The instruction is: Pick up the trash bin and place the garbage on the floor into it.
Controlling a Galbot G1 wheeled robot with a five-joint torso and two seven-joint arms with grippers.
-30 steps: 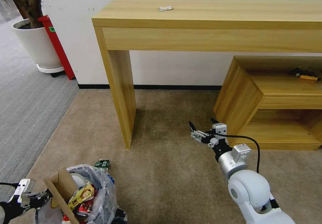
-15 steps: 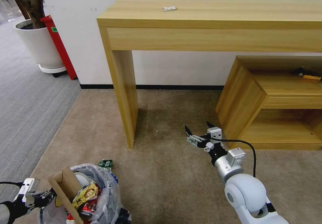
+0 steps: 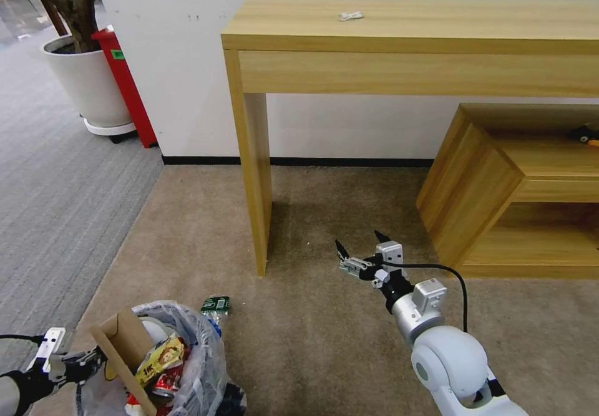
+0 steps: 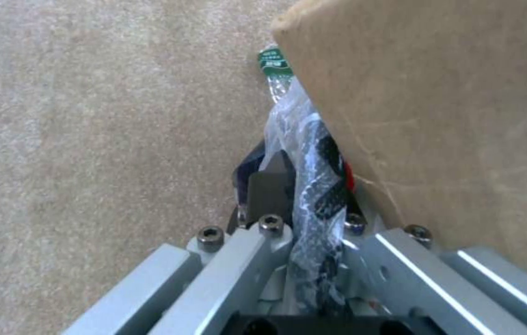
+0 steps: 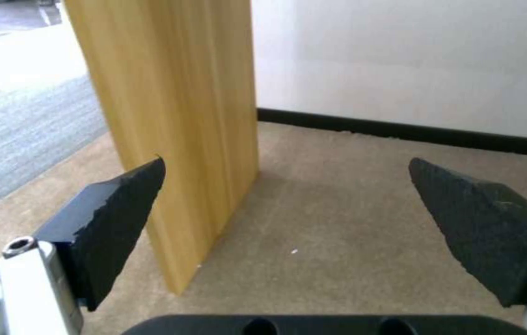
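Beige floor [image 3: 324,347], with the trash bin [image 3: 187,366] at lower left, packed with cardboard and wrappers. Left claw [image 3: 81,366] pinches its thin, slippery liner [image 4: 310,186] at the rim; the rim is judged the firmest hold. Right claw [image 3: 360,251] hangs wide, empty. A green-labelled piece [image 3: 216,305] beside the bin is partly hidden.

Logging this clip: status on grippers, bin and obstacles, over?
Left gripper shut on trash bin liner, bin stuffed. Right gripper open, empty, above carpet. Green-labelled piece beside bin. Desk leg ahead.
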